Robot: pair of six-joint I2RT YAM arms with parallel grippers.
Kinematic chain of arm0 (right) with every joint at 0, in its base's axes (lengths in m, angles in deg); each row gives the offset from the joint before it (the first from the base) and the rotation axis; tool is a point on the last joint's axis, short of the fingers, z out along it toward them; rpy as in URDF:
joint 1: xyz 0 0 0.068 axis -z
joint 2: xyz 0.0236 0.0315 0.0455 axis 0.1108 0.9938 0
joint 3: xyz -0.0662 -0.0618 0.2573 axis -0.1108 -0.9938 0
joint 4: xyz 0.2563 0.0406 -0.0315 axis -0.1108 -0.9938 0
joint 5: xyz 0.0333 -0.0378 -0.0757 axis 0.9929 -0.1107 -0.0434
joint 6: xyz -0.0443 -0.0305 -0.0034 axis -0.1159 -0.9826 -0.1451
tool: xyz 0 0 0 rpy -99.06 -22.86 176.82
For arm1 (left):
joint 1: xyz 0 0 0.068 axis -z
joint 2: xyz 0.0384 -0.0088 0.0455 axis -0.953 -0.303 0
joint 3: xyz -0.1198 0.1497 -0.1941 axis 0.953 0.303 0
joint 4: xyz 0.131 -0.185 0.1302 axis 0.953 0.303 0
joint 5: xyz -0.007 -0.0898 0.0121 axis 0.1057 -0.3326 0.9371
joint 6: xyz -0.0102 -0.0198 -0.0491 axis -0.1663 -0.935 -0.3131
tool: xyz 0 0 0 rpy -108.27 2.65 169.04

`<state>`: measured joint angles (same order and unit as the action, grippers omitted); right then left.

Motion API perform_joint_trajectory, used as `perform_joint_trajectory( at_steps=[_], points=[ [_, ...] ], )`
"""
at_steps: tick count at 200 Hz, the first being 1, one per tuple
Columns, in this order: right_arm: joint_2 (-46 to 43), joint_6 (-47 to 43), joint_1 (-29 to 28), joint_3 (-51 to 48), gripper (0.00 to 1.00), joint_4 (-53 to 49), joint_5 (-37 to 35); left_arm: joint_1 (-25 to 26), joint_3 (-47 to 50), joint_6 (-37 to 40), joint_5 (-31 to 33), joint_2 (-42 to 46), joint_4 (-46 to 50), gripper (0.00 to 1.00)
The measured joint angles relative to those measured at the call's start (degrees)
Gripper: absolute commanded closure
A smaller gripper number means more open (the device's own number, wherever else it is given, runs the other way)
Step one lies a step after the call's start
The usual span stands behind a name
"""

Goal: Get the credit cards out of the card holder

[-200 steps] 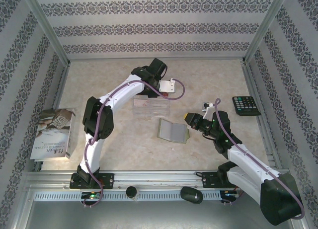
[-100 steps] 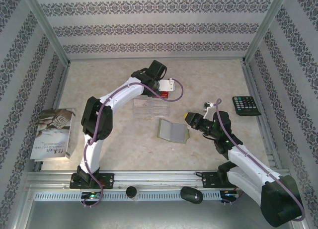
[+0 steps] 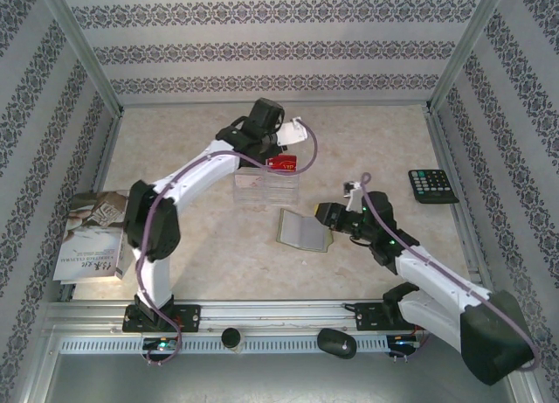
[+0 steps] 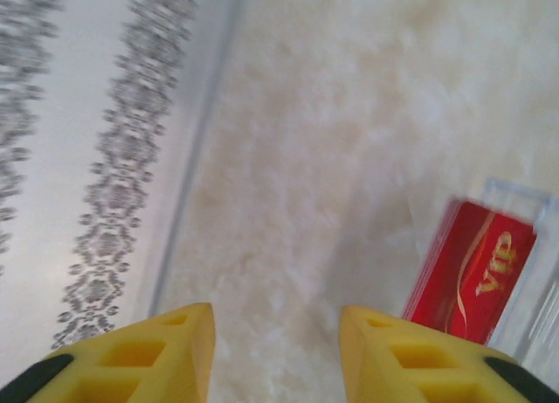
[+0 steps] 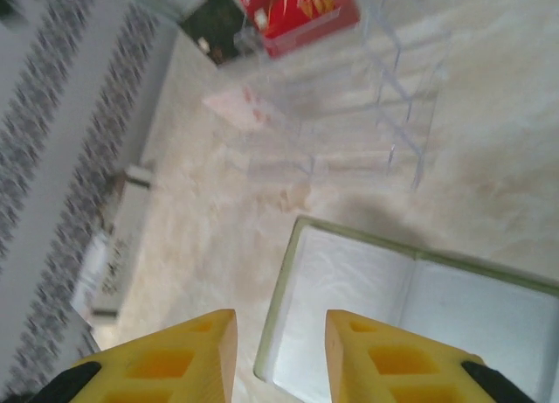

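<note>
Right jaws: my right gripper [image 5: 279, 350] stands apart with nothing between the yellow fingers, hanging just over one end of the card holder [image 5: 419, 311].
Left jaws: the left gripper [image 4: 275, 350] is also apart and empty, over bare worktop at the far side, with the red card [image 4: 472, 281] just off its right finger.
Card holder: it lies open and flat near the middle of the worktop, pale inner faces up and an olive rim round them.
Key relation: in the right wrist view the holder's end edge falls between my fingers. Its opened length runs away to the right and the fold crosses that length, so any reach goes forward and rightward along it.
Nearer arm: the right arm, plainly. The left arm is well apart from the holder.
Cards out: the red card sits in the see-through rack [image 3: 266, 186], which stands just beyond the holder.
Holder contents: I see no coloured card in it. I cannot tell whether any card is left in a pocket.
Worktop [image 3: 376, 141]: pale marbled, matte and flat, so thin cards will sit flush and be hard to lift.
Room: patterned walls on three sides, a calculator [image 3: 432, 185] to the right and a booklet [image 3: 92, 235] to the left, both well clear.
</note>
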<state>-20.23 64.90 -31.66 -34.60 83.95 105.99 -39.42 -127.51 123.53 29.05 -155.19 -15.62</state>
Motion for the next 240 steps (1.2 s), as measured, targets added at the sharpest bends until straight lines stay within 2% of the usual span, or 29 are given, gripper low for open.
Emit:
perform_joint_trajectory(
  at_steps=[32,67,102,126,161,188,219,240],
  points=[
    [9.11,-5.6,-5.99,6.78,0.66,-5.22,-4.0,0.48,11.34,-13.68,-0.96,14.95,-9.35,0.49],
    [15.13,-9.94,-10.45,10.27,0.64,-9.07,-8.85,1.2,31.01,-32.96,-1.53,31.45,-18.99,0.46],
    [19.34,-14.53,-13.81,14.36,0.6,-14.56,-13.6,1.2,51.28,-50.12,-1.75,41.44,-23.15,0.46],
    [23.12,-17.44,-17.86,17.64,0.59,-17.27,-17.64,1.29,61.29,-58.49,-2.38,45.66,-23.08,0.46],
    [29.9,-20.85,-22.64,21.31,0.61,-20.46,-22.82,2.01,66.49,-64.94,-2.91,48.0,-23.82,0.46],
    [34.45,-22.21,-22.99,22.32,0.61,-19.39,-19.91,2.38,67.19,-67.49,-3.96,47.06,-26.08,0.47],
    [33.64,-23.17,-24.37,22.32,0.58,-17.81,-15.76,3.02,67.78,-69.26,-4.55,44.39,-28.7,0.47],
    [29.66,-23.3,-24.72,22.32,0.58,-17.79,-15.21,3.39,68.91,-70.23,-5.22,43.08,-30.18,0.48]
  ],
)
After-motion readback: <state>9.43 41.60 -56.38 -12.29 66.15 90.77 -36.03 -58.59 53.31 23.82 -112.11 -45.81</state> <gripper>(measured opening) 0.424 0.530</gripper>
